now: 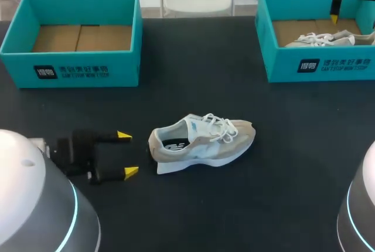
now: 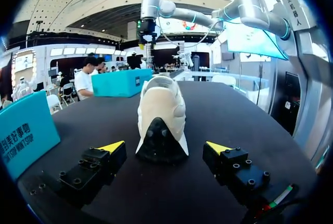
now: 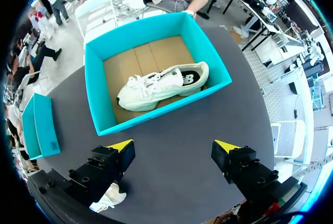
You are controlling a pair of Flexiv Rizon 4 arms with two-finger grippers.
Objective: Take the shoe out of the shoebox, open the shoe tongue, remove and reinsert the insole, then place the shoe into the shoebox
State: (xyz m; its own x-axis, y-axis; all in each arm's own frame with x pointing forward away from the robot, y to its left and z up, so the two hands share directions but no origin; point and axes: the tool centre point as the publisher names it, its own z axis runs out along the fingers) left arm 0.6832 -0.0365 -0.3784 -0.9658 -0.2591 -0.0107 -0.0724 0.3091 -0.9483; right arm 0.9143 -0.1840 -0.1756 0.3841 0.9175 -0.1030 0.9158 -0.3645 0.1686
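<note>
Gaping apart, left end effector [image 1: 128, 154] faces the shoe [image 1: 202, 143] just ahead; right end effector [image 3: 174, 146], likewise apart, hangs above the shoebox [image 3: 94, 99].

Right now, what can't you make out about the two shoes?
- Table shoe: the front of its insole is hidden under the laces in the head view. The left wrist view shows only its heel end.
- Same shoe, right wrist view: mostly hidden behind the right arm's jaws.
- Boxed shoe: in the head view its lower side sits behind the right box front wall.
</note>
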